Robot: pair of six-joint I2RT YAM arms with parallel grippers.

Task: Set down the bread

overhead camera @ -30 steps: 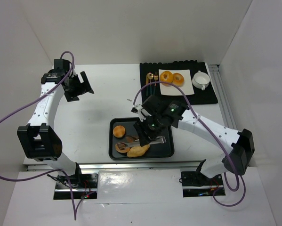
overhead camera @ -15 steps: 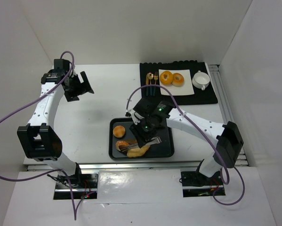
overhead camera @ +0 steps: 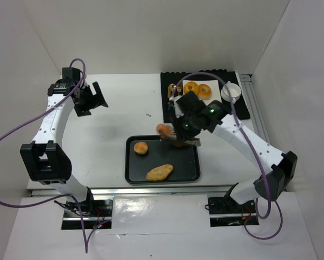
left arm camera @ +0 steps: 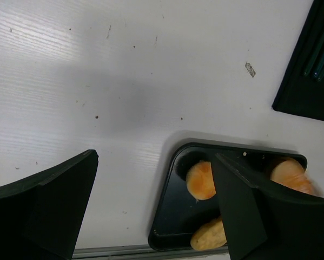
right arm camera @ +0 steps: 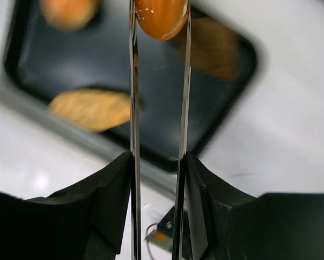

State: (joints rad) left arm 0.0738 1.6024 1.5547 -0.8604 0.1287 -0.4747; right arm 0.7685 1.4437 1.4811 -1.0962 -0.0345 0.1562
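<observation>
Metal tongs (right arm camera: 157, 97) ran forward from the right gripper (right arm camera: 157, 179), which was clamped on their handles; their tips pinched a glossy orange bun (right arm camera: 162, 16), cut off by the frame's upper edge. Beneath, blurred, lay the dark tray (right arm camera: 226, 108) with an oblong roll (right arm camera: 91, 108). The left gripper (left arm camera: 151, 206) stood wide, holding nothing.

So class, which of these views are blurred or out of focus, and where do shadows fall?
Right wrist: the tongs and held bun are fairly sharp, the tray behind is blurred. Left wrist: sharp, with a soft grey shadow on the table. Top external: slight motion blur around the right gripper.
</observation>
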